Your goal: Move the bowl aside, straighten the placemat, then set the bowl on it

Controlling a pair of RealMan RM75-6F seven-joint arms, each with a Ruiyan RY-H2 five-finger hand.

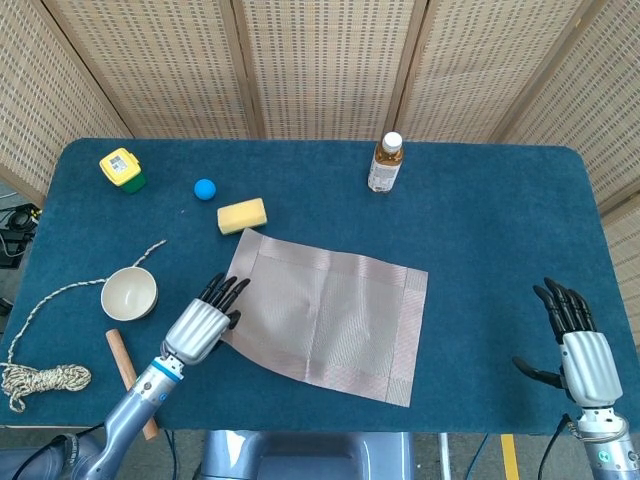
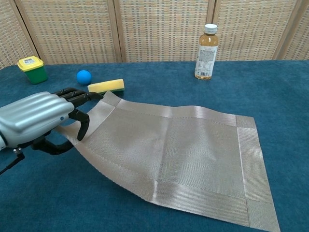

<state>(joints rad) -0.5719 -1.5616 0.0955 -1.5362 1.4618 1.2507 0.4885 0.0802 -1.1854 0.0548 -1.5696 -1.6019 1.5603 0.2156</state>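
Two hands work over a blue table (image 1: pixel 480 230), and the things on it run from left to right as follows. At the far left edge lies a coil of rope (image 1: pixel 45 378), its loose end trailing up toward the middle of the table, and a wooden stick (image 1: pixel 126 368) lies just beside it. Above them, at the back corner, stands a small yellow and green box (image 1: pixel 121 168). The bowl (image 1: pixel 130 294) sits upright and apart from the placemat (image 1: pixel 325 312), near the left edge. The left hand (image 1: pixel 199 322) grips the placemat's left border, fingers over the top and thumb under it, so that this edge is lifted off the table in the chest view. Behind it lie a blue ball (image 1: pixel 205 189) and a yellow sponge (image 1: pixel 242 215), the sponge just beside the placemat's back left corner. A bottle (image 1: pixel 385 164) stands at the back. The right hand (image 1: pixel 574 353) is at the near right corner, well apart from everything, fingers spread and holding nothing.
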